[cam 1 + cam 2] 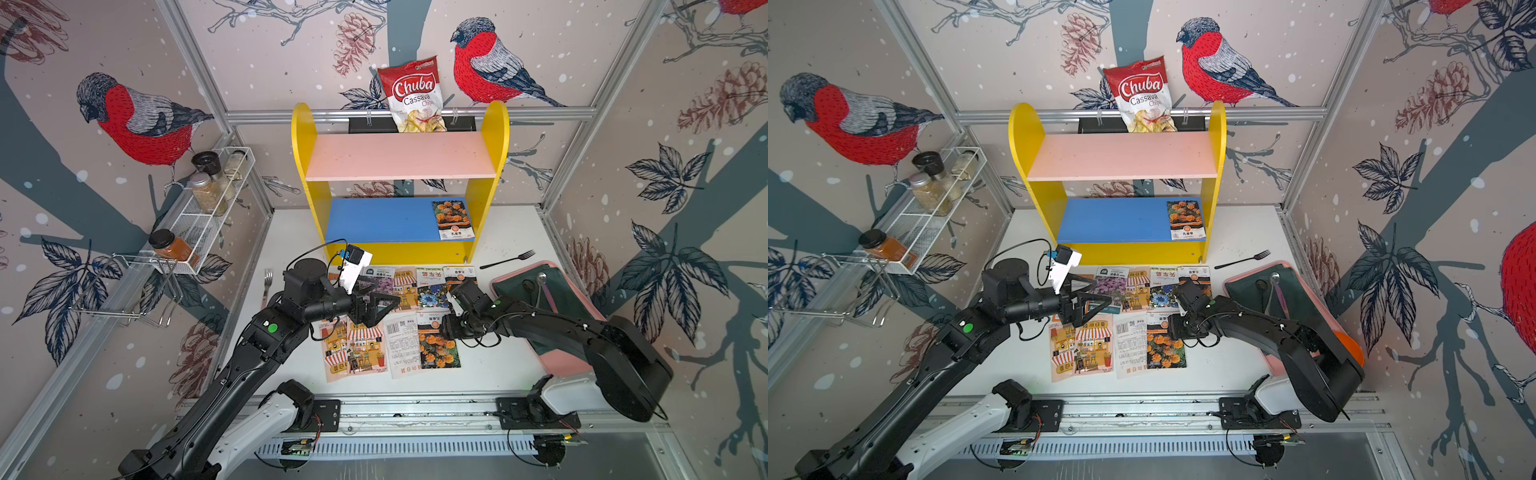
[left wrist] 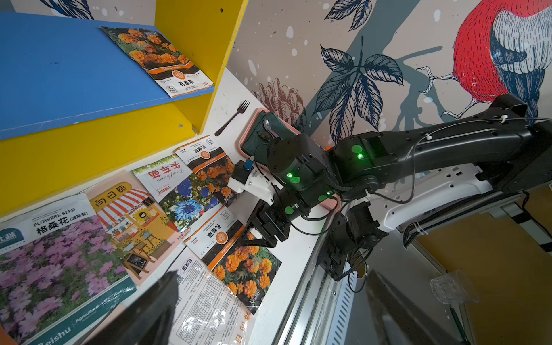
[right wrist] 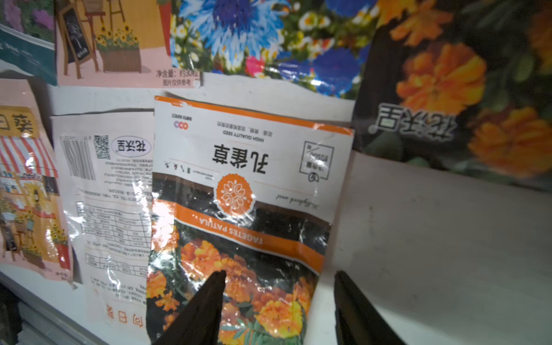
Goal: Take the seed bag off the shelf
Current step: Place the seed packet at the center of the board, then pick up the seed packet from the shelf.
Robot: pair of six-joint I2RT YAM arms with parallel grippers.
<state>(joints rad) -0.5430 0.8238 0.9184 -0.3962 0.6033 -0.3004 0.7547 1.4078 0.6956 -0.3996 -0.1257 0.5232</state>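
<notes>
Right gripper (image 3: 279, 276): fingers (image 3: 206, 304) spread and pinching nothing. One tip sits over a marigold packet (image 3: 239, 209) lying flat on the white table (image 3: 418, 239), the other over bare table. Left gripper (image 1: 1090, 296): jaws wide apart, empty, over the packet rows mid-frame. A matching marigold seed bag (image 1: 452, 219) lies flat at the right end of the blue lower board (image 1: 374, 218) of the shelf (image 1: 302, 141), centre of both top views.

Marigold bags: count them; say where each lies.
3 marigold bags. One on the shelf's blue board; one on the table, right end of the back row; one at the front row's right end, by the right claw. More may be hidden.
</notes>
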